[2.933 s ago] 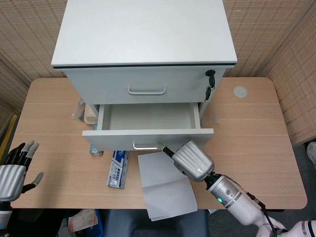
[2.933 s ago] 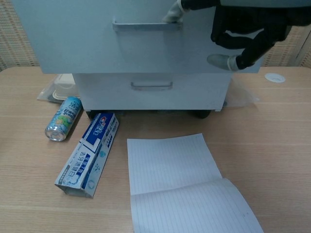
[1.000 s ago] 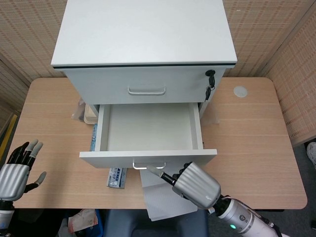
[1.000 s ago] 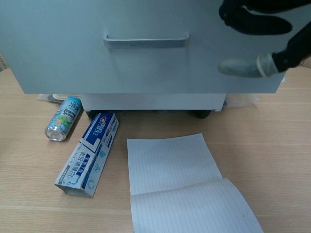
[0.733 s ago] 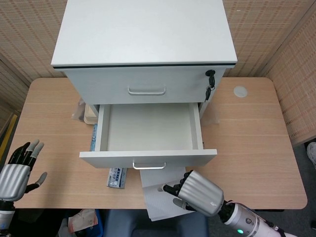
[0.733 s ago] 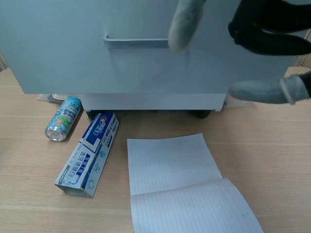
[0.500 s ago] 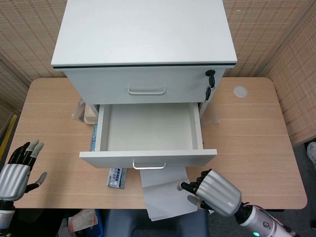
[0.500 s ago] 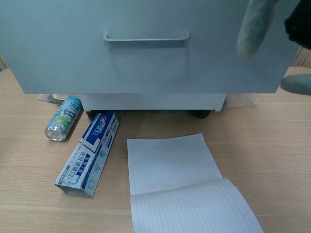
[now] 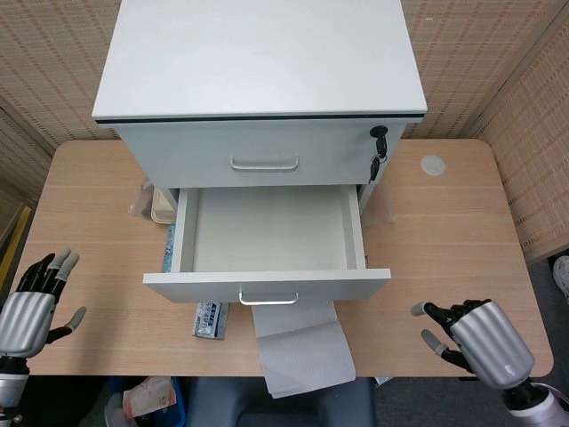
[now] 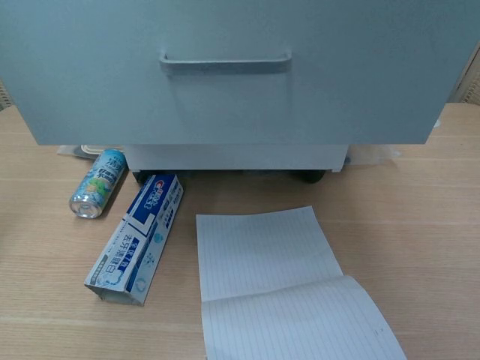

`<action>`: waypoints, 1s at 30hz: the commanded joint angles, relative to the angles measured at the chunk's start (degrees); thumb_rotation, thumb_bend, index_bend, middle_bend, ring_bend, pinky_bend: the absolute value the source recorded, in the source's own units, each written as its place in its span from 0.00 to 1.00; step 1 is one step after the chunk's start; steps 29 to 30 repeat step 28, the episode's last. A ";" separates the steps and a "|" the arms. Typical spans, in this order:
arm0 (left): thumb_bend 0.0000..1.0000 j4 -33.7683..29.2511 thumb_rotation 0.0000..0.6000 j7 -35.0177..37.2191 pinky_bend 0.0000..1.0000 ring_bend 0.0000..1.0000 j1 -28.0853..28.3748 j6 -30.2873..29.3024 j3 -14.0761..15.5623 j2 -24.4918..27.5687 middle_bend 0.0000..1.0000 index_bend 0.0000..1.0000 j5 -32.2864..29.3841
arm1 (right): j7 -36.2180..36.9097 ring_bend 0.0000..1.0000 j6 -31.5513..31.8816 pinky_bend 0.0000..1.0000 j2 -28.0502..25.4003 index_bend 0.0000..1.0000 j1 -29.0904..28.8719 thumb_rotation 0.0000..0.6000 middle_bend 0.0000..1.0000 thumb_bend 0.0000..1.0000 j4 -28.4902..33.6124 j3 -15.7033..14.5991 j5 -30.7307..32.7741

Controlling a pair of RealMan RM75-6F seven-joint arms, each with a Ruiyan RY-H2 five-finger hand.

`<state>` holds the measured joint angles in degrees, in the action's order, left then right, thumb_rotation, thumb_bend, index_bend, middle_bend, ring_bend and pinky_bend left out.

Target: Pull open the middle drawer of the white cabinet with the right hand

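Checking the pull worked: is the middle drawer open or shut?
Open. The middle drawer juts out from the cabinet, its bare inside showing from above.

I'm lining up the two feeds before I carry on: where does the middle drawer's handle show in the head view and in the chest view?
Head view: the handle sits low at centre, on the front of the pulled-out middle drawer.
Chest view: the handle lies near the top, slightly left of centre, on the large drawer front.
Shared landmark: the lined paper lies on the table just below the handle in both.
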<state>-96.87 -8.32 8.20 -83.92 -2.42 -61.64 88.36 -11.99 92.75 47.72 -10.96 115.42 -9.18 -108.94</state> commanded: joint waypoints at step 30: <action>0.29 6.93 1.00 1.30 0.11 0.03 -2.29 -3.40 1.46 -6.97 0.00 0.00 1.20 | 9.92 0.11 -3.38 0.24 14.37 0.00 7.40 1.00 0.15 0.28 -21.16 5.84 17.03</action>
